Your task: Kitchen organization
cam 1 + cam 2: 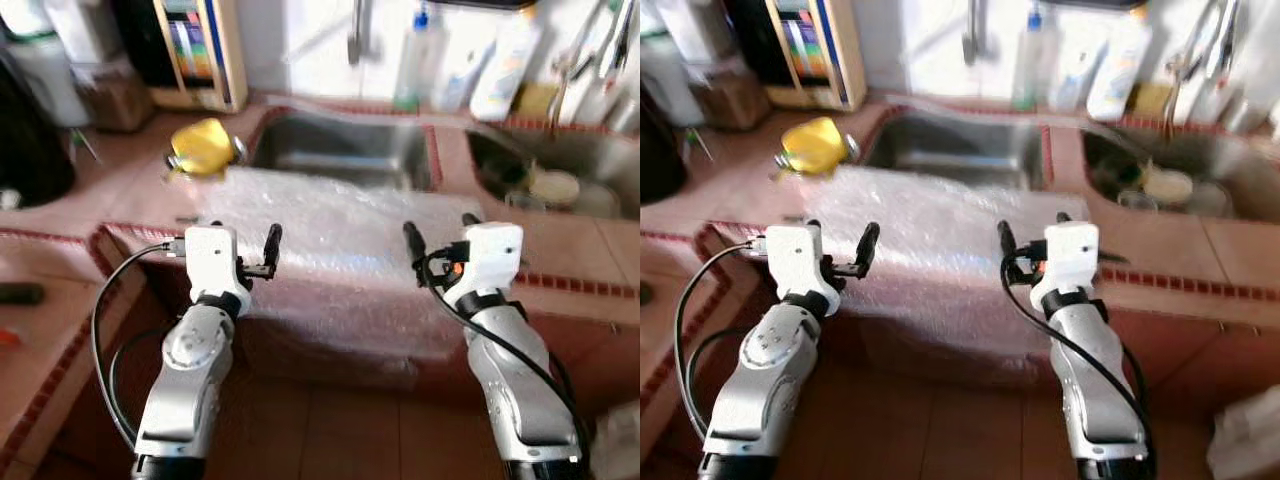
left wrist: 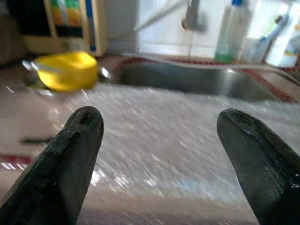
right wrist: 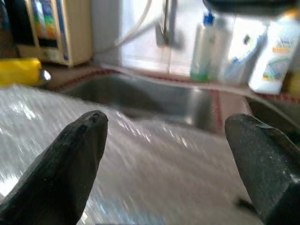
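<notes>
Pink tiled counter (image 1: 90,190) with dark red trim runs across the middle of the frame, and a steel sink (image 1: 345,150) is set into it at upper centre, with a second basin (image 1: 560,175) holding dishes at upper right. Clear bubble wrap (image 1: 320,235) lies spread over the counter in front of the sink and hangs over the front edge at centre. Just left of the sink, at the wrap's far left corner, sits a yellow pot (image 1: 205,145), though blur makes it hard to judge whether it is upright or tipped on its side. Bottles (image 1: 500,60) stand behind the basins along the top edge, and a cream-framed box (image 1: 200,50) stands at upper left. At lower left the left gripper (image 1: 243,247) hovers at the counter's front edge, its fingers (image 2: 70,154) spread wide apart and holding nothing, the wrap lying beyond them. At lower right the right gripper (image 1: 440,240) is level with it, fingers (image 3: 65,164) likewise wide open and empty, over the wrap's right part.
</notes>
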`<state>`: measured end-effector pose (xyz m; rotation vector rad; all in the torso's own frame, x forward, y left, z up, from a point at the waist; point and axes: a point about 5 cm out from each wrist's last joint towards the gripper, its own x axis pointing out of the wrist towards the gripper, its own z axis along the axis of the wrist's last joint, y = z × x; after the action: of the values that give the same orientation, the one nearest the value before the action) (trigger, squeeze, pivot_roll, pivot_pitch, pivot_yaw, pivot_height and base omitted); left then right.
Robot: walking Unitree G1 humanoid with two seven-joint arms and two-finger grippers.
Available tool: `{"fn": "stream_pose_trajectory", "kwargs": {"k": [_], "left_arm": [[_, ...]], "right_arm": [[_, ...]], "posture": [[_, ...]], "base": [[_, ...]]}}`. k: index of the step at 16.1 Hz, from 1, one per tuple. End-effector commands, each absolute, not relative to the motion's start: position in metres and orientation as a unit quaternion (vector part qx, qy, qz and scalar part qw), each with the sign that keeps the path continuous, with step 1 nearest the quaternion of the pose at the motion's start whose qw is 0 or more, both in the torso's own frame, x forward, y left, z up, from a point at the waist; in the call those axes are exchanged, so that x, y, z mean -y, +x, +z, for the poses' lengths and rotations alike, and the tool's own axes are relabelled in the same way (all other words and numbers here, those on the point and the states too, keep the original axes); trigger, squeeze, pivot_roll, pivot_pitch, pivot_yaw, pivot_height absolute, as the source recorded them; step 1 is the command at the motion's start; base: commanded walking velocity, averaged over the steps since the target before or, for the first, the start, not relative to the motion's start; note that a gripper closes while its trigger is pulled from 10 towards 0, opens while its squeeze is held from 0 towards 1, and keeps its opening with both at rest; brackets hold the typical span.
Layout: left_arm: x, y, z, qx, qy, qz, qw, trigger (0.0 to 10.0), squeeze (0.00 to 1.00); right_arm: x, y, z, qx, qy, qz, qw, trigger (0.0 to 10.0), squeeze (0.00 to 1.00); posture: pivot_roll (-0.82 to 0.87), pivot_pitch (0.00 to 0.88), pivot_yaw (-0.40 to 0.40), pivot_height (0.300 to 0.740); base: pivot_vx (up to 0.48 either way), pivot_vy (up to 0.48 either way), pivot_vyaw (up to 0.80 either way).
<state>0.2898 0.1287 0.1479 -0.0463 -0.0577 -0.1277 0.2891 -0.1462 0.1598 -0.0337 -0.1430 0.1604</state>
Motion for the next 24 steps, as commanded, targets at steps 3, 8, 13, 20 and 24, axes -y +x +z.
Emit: {"fn": "stream_pose_trajectory", "kwargs": {"k": [3,8,13,20,24], "left_arm": [[-0.136,0.290,0.149,0.028,-0.021,-0.056,0.998,10.0,0.00],[-0.135,0.289,0.148,0.026,-0.021,-0.060,0.998,10.0,0.00],[-0.133,0.289,0.148,0.028,-0.017,-0.066,0.997,10.0,0.00],[-0.135,0.290,0.154,0.043,-0.011,-0.051,0.998,10.0,0.00],[-0.134,0.292,0.180,0.111,0.025,-0.035,0.993,10.0,0.00]], "right_arm": [[0.137,0.289,0.161,0.074,-0.010,0.092,0.993,10.0,0.00],[0.132,0.291,0.162,0.078,-0.011,0.101,0.992,10.0,0.00],[0.134,0.290,0.160,0.076,-0.013,0.098,0.992,10.0,0.00],[0.136,0.290,0.160,0.077,-0.017,0.096,0.992,10.0,0.00],[0.136,0.289,0.162,0.078,-0.014,0.105,0.991,10.0,0.00]], "posture": [[-0.07,0.064,0.012,0.740],[-0.07,0.064,0.014,0.740],[-0.07,0.064,0.017,0.740],[-0.07,0.055,0.019,0.740],[-0.07,0.055,0.015,0.740]], "base": [[0.379,0.000,0.00],[0.358,0.000,0.00],[0.381,0.000,0.00],[0.153,0.000,0.00],[0.000,0.000,0.00]]}}
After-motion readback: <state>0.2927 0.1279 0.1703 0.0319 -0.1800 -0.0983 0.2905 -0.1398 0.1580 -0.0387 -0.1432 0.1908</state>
